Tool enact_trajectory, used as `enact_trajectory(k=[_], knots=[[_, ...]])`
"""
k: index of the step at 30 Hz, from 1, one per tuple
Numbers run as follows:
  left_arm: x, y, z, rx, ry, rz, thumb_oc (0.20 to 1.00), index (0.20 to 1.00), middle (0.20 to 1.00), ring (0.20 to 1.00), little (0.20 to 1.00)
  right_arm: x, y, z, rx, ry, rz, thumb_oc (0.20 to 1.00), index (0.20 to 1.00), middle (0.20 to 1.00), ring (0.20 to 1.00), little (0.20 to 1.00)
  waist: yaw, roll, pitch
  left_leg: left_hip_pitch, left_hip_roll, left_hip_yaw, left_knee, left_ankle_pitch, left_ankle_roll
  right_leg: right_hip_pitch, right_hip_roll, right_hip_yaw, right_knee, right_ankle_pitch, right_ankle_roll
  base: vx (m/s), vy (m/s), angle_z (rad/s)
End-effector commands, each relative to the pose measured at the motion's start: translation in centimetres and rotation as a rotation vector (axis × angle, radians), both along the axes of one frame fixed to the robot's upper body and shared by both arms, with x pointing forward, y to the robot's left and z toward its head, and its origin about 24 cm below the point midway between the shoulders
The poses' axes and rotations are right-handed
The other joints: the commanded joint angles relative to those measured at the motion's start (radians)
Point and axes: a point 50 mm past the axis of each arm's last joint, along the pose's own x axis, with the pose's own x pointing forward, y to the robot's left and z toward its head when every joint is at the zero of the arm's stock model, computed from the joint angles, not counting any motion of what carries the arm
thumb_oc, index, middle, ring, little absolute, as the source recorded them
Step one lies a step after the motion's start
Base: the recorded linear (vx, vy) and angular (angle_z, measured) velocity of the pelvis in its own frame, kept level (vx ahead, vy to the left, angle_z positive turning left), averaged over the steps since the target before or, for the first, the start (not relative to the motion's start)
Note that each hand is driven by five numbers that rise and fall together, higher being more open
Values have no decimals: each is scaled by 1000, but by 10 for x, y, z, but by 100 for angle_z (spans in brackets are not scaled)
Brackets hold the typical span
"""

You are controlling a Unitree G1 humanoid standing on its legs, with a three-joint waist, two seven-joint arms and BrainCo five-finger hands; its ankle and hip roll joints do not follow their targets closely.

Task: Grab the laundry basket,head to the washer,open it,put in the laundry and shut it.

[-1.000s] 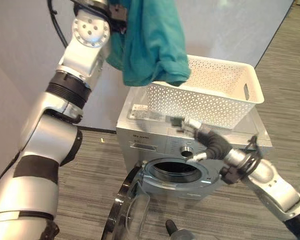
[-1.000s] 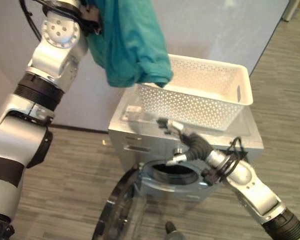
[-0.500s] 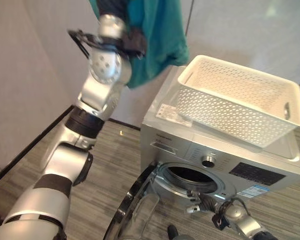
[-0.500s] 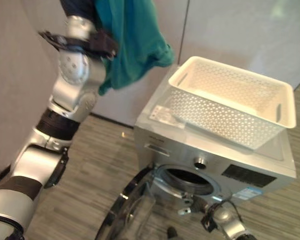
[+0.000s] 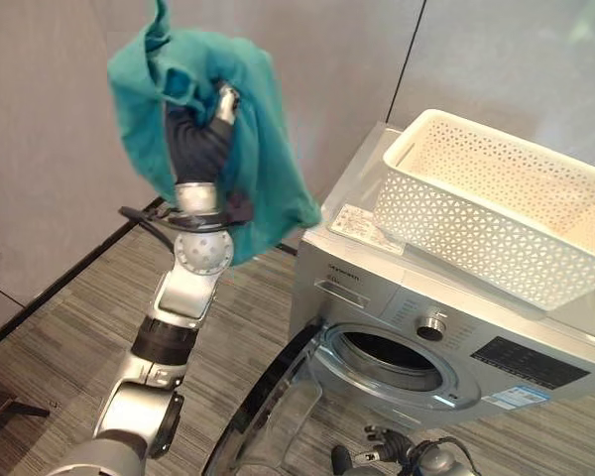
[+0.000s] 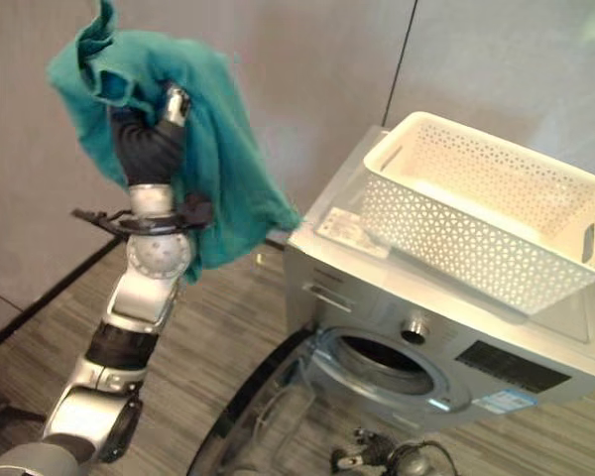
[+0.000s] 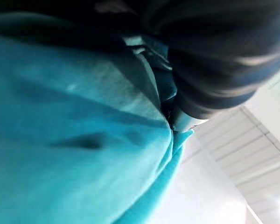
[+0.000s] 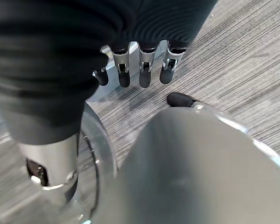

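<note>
A: One green-blue cloth (image 5: 268, 159) hangs up high. The left hand (image 5: 200, 134) is raised and the cloth is draped over it, away from the washer's left side. You cannot tell how its fingers sit under the cloth.

B: How many baskets?

A: One white laundry basket (image 5: 496, 213). It sits on top of the washer (image 5: 397, 297), toward the back right corner.

B: And the washer?

A: One silver washer. Its round door (image 5: 268, 416) hangs open, low at the front left, and the hole is dark.

B: The other hand?

A: The right hand (image 8: 140, 70) is low by the open door, fingers loose, holding nothing.

B: The room?

A: A grey striped floor (image 5: 69, 347) and pale walls (image 5: 40, 129).
</note>
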Motion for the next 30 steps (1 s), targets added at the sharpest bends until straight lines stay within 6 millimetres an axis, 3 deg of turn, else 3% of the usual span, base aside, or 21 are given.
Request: enact_trajectory(k=[1, 2, 3, 4, 7, 13, 14, 17, 20, 23, 24, 26, 30], knots=[[-8, 0, 16, 15, -90, -65, 200, 200, 200, 200, 200, 1, -1, -3, -42, 4, -38, 1000, 1000, 1000, 1000, 1000, 44, -21, -21, 116, 40, 59, 41, -117, 25, -53, -60, -20, 10, 10, 48, -25, 4, 4], [-11, 0, 8, 21, -60, -100, 200, 200, 200, 200, 200, 2, 2, -4, -34, 2, -55, 1000, 1000, 1000, 1000, 1000, 49, -23, -20, 113, 39, 56, 48, -119, 27, -53, -60, -19, 10, 11, 48, -54, 26, 0], [-15, 1, -14, 33, 30, -167, 200, 200, 200, 200, 200, 8, 4, -2, -20, -22, -97, 1000, 1000, 1000, 1000, 1000, 61, -25, -11, 106, 36, 52, 60, -126, 32, -55, -63, -15, 10, 16, 49, -47, 25, 0], [-15, 1, -14, 33, 32, -167, 200, 200, 200, 200, 200, 7, 4, -2, -20, -21, -97, 1000, 1000, 1000, 1000, 1000, 62, -25, -12, 106, 36, 53, 62, -127, 32, -55, -63, -14, 10, 16, 49, -58, 34, -1], [-20, 5, -48, 0, 188, -264, 200, 200, 200, 200, 200, 24, 11, 3, 26, -70, -170, 1000, 1000, 1000, 1000, 1000, 88, -35, -2, 89, 27, 44, 102, -152, 44, -61, -69, -4, 11, 20, 50, -65, 25, -1], [-31, -2, -80, 10, 341, -403, 200, 200, 200, 200, 200, 44, 21, 11, 66, -141, -200, 1000, 1000, 1000, 1000, 1000, 120, -45, 18, 38, 1, 26, 224, -214, 64, -52, -86, 0, 17, 21, 51, -58, 60, 1], [-35, -8, -94, -9, 413, -461, 200, 200, 200, 200, 200, 54, 27, 16, 82, -177, -211, 1000, 1000, 1000, 1000, 1000, 135, -46, 32, 16, -19, 19, 272, -241, 76, -53, -101, 1, 23, 27, 56, -103, 110, 6], [-37, -12, -102, -9, 453, -495, 200, 200, 200, 200, 200, 66, 31, 21, 108, -211, -249, 1000, 1000, 1000, 1000, 1000, 149, -48, 48, -15, -38, 16, 333, -271, 95, -62, -117, 6, 32, 40, 62, -112, 116, 12], [-39, -18, -105, 18, 477, -534, 200, 200, 200, 200, 200, 85, 46, 33, 184, -273, -325, 1000, 1000, 1000, 1000, 1000, 174, -44, 83, -89, -86, -6, 451, -322, 126, -71, -172, -2, 38, 71, 78, -176, 224, 13], [-38, -22, -104, 11, 475, -551, 200, 200, 200, 200, 200, 90, 50, 36, 212, -292, -354, 1000, 1000, 1000, 1000, 1000, 175, -41, 93, -129, -122, -19, 499, -342, 142, -77, -206, -11, 41, 97, 85, -138, 222, 22], [-37, -23, -103, 9, 472, -560, 200, 200, 200, 200, 200, 97, 52, 40, 236, -309, -403, 1000, 1000, 1000, 1000, 1000, 183, -32, 105, -162, -166, -29, 531, -355, 163, -92, -241, -8, 42, 123, 86, -153, 294, 41], [-37, -25, -104, 9, 472, -572, 200, 200, 200, 200, 200, 101, 53, 42, 246, -319, -419, 1000, 1000, 1000, 1000, 1000, 186, -24, 108, -183, -203, -33, 542, -356, 180, -109, -272, -7, 45, 144, 83, -122, 276, 33], [-39, -23, -108, 4, 485, -569, 200, 200, 200, 200, 200, 100, 55, 42, 266, -307, -443, 1000, 1000, 1000, 1000, 1000, 192, -6, 98, -165, -232, -26, 495, -333, 196, -135, -300, -32, 59, 165, 66, -42, 223, 8]])
